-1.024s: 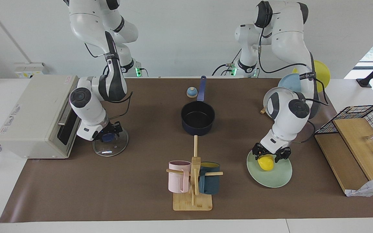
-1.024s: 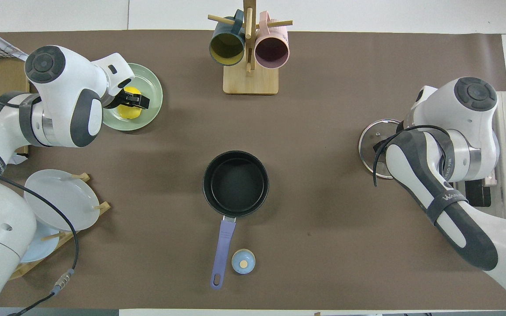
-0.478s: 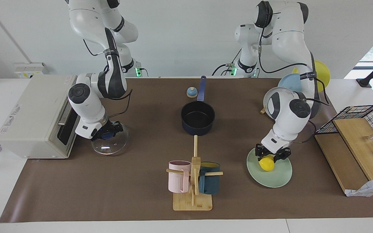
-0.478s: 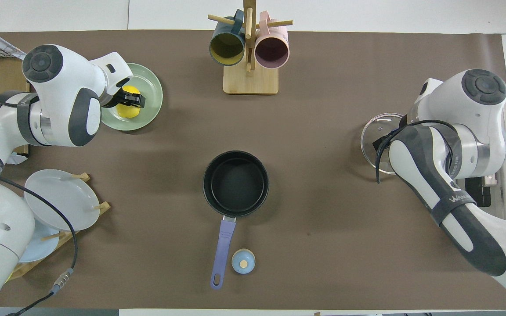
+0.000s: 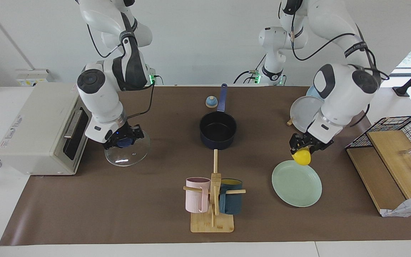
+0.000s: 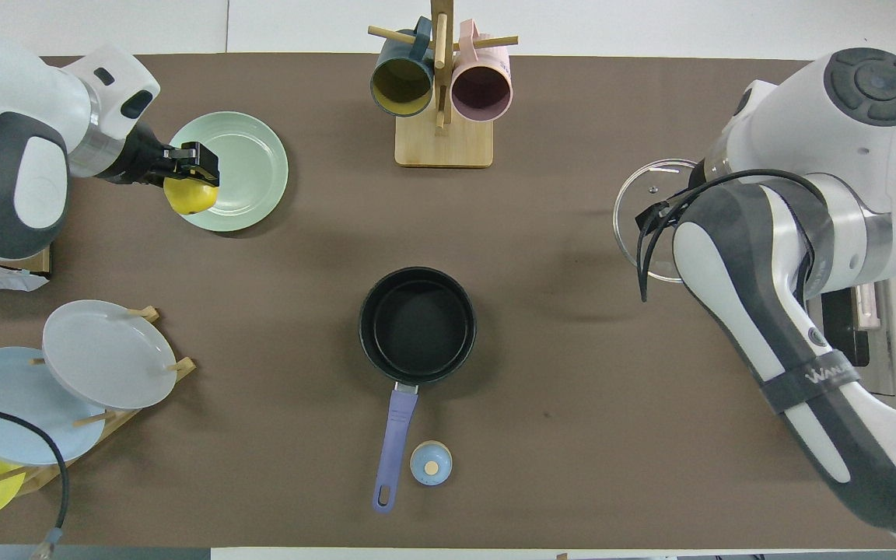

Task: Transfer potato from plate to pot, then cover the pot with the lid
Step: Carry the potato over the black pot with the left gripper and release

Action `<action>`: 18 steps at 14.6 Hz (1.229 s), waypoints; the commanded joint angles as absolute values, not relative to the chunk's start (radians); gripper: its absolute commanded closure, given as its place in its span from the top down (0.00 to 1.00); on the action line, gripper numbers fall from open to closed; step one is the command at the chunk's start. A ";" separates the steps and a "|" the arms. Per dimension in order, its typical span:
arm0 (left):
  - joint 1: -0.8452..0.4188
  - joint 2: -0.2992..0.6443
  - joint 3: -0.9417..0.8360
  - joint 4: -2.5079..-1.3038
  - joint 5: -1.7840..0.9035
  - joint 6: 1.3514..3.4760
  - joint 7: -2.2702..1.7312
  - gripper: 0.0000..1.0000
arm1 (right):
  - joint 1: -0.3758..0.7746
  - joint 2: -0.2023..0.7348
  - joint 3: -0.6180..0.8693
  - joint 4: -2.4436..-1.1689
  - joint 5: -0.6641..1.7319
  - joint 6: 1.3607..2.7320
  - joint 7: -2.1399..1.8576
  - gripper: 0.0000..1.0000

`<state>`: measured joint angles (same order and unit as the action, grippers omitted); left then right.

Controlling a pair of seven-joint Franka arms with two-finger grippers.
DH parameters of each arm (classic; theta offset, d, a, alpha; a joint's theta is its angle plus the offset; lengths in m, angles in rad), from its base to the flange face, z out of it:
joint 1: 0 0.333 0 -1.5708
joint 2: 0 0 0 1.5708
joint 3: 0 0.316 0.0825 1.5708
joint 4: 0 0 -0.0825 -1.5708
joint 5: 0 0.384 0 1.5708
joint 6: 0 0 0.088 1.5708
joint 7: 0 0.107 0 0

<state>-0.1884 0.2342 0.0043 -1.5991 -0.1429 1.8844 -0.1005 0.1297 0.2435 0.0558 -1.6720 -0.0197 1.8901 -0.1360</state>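
My left gripper [image 5: 301,147] is shut on the yellow potato [image 5: 302,158], which hangs in the air over the robot-side rim of the mint-green plate [image 5: 297,185]. In the overhead view the potato [image 6: 190,196] sits under the left gripper [image 6: 193,162] at the edge of the plate [image 6: 250,175]. The dark navy pot [image 5: 218,130] stands open mid-table, its blue handle pointing toward the robots. My right gripper [image 5: 121,139] is shut on the blue knob of the glass lid [image 5: 128,155], which is raised off the mat near the oven. In the overhead view the lid [image 6: 646,222] shows partly under the right arm.
A wooden mug rack [image 5: 212,205] with a pink and a teal mug stands farther from the robots than the pot. A small bell [image 5: 211,102] lies beside the pot handle. A toaster oven [image 5: 37,125], a plate rack [image 6: 67,381] and a wire basket [image 5: 401,135] line the table's ends.
Both grippers closed and rose. The left one lifted the potato off the plate and toward the robots. The right one lifted the lid off the mat and carried it slightly toward the pot.
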 commanded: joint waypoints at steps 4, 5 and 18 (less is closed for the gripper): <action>-0.472 -0.009 0.005 -1.920 -0.158 1.975 -0.492 0.00 | 0.189 0.252 0.078 -1.528 -0.002 1.734 -0.032 0.00; -0.523 -0.041 0.005 -1.995 -0.158 2.050 -0.538 0.00 | 0.189 0.252 0.080 -1.526 -0.003 1.729 -0.032 0.00; -0.767 0.152 0.009 -2.207 -0.052 2.519 -0.704 0.00 | 0.193 0.253 0.078 -1.503 0.000 1.677 -0.028 0.00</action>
<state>-0.7436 0.1636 -0.0058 -2.1507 -0.0792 2.4574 -0.6988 0.1986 0.2455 0.0738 -1.5289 -0.0197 1.6906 -0.0353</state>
